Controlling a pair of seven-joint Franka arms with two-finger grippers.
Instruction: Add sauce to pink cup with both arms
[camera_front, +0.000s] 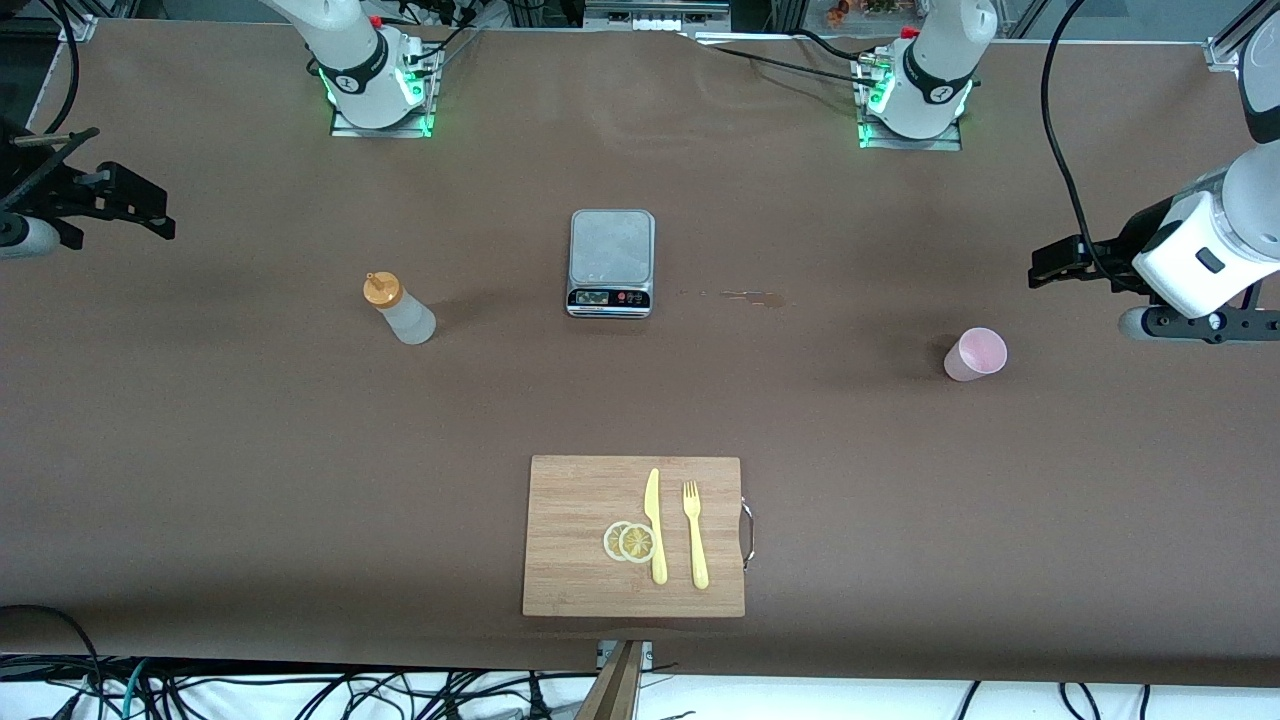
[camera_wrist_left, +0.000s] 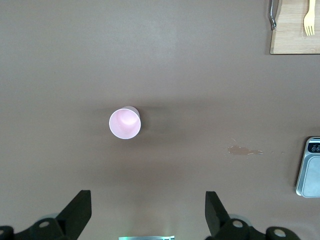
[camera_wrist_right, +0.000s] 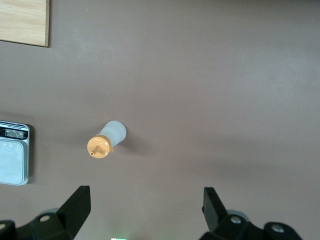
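In the front view, the table (camera_front: 200, 450) is seen with wide bare room around both task things. Reckoned on a clock face laid over this view, the sauce bottle (camera_front: 400, 310) is found upright at about nine o'clock and the pink cup (camera_front: 975, 354) upright at about three, well apart. A scale (camera_front: 611, 262) is set toward twelve, with a small stain (camera_front: 755, 297) beside it. A cutting board (camera_front: 580, 540) lies at six, near the table's edge. It carries a knife (camera_front: 655, 525), a fork (camera_front: 695, 535) and lemon slices (camera_front: 630, 542). The left gripper (camera_front: 1040, 272) is held over the left arm's end of the table, at about two o'clock from the cup. The right gripper (camera_front: 160, 222) is held over the right arm's end, at about ten o'clock from the bottle.

In the left wrist view, the left gripper (camera_wrist_left: 147, 197) is shown spread wide and holding nothing. The cup (camera_wrist_left: 125, 123) is seen from above, standing clear of the fingers, and bare table surrounds it.

In the right wrist view, the right gripper (camera_wrist_right: 145, 195) is likewise shown wide apart and holding nothing. The bottle (camera_wrist_right: 107, 140) is seen cap-up, apart from the fingers.
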